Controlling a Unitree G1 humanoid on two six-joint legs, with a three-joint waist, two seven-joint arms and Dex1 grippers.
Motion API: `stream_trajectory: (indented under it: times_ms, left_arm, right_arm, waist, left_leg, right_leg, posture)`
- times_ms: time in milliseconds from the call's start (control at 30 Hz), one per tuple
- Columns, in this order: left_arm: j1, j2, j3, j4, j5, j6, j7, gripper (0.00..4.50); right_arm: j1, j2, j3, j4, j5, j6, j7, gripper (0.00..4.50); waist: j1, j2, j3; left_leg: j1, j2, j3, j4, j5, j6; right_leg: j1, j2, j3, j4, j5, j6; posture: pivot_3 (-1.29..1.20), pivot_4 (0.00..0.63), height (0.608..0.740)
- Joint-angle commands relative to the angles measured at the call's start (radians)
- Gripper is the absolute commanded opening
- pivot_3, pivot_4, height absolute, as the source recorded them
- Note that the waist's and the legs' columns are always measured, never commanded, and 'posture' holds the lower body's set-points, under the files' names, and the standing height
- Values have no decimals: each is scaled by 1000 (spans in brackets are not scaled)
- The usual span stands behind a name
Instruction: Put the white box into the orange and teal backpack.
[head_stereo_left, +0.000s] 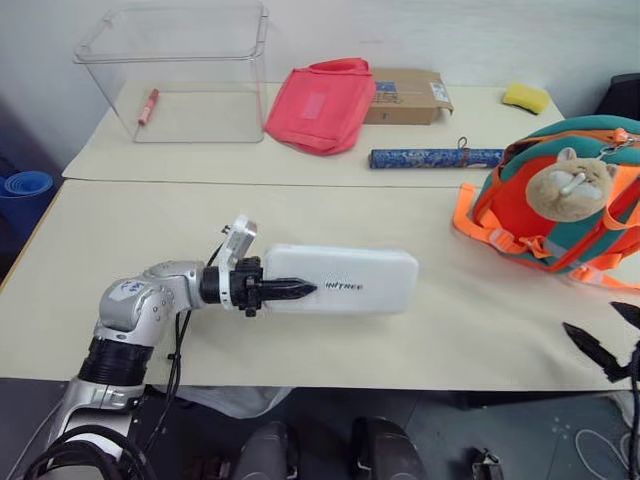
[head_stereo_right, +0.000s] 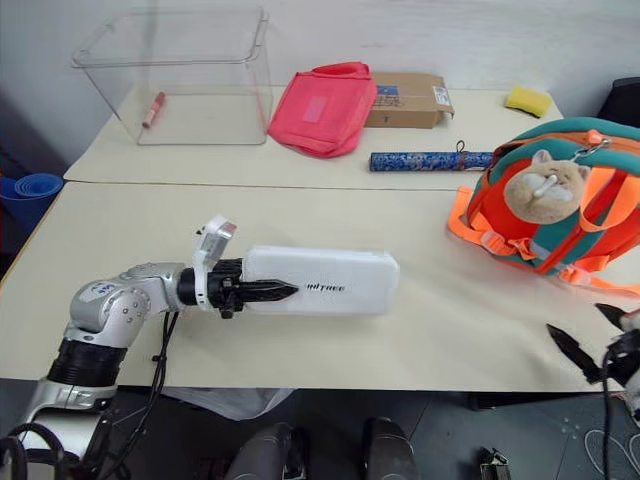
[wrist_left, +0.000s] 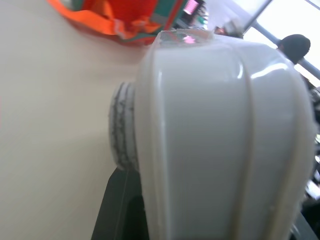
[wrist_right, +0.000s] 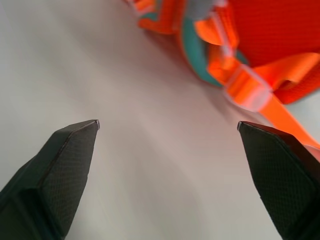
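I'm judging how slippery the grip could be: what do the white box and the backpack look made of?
White box: seemingly hard, smooth plastic; it shows glossy highlights, moulded ridges and rounded corners. Orange and teal backpack: soft, puffy fabric, perhaps neoprene, with woven webbing straps.

white box (head_stereo_left: 345, 281) left of backpack (head_stereo_left: 560, 205)

The left arm (head_stereo_left: 140, 305) is built of silver segments joined by ribbed black collars. Black cables are strung along it. Pointed black fingers (head_stereo_left: 290, 290) are carried by both grippers.
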Motion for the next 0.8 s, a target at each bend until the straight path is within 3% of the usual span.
stream_trajectory:
  times_ms: [33, 300, 333, 400, 567, 767, 800]
  left_arm:
    - [9, -11, -13, -43, 10, -50, -54, 1228]
    - [17, -7, -1, -46, 33, -66, -50, 1228]
    - [20, 2, 11, -47, 28, -60, -50, 1228]
    - [28, 15, 27, -52, 21, -54, -55, 1228]
    - [70, 0, 116, -91, -44, -54, -48, 1228]
    - [133, 29, 203, -92, -79, -24, -25, 1228]
    - [143, 35, 221, -85, -85, -21, -22, 1228]
  right_arm:
    - [-89, -63, -1, 36, 41, -23, 35, 4476]
    - [-522, -88, 229, 253, 21, -32, 77, 4476]
    - [-566, -78, 256, 267, 19, -33, 80, 4303]
    - [-615, -63, 291, 293, 5, -52, 82, 3858]
    - [-644, -3, 343, 256, 25, -54, 90, 2131]
    - [-599, 103, 411, -48, 132, 80, 69, 52]
    - [-589, 119, 429, -127, 173, 133, 57, 17]
  waist:
    - [-8, 0, 0]
    - [-22, 1, 1]
    - [-23, 1, 1]
    - [-22, 1, 1]
    - [-19, 1, 1]
    - [-28, 1, 1]
    - [-28, 1, 1]
  left_leg:
    - [1, 0, 1, 0, 0, 1]
    - [1, 0, -1, -1, 3, 1]
    - [1, 0, -1, -1, 4, 1]
    - [0, 0, -1, -1, 4, 2]
    - [0, -1, -2, -1, 4, 2]
    - [-1, -1, -3, -1, 5, 2]
    - [-1, -1, -3, -2, 6, 1]
  right_leg:
    - [0, 0, 0, 0, 0, 0]
    - [0, -1, -1, 2, 0, 0]
    - [0, -1, -1, 2, 0, 0]
    - [0, -1, -1, 2, 0, 0]
    - [0, -3, -3, 3, 0, 0]
    - [0, -3, -3, 3, 0, 0]
    - [0, -3, -3, 3, 0, 0]
  posture:
    - [0, 150, 740]
    - [0, 150, 740]
    - [0, 150, 740]
    - [0, 150, 740]
    - [0, 150, 740]
    - [0, 150, 740]
    - [0, 150, 740]
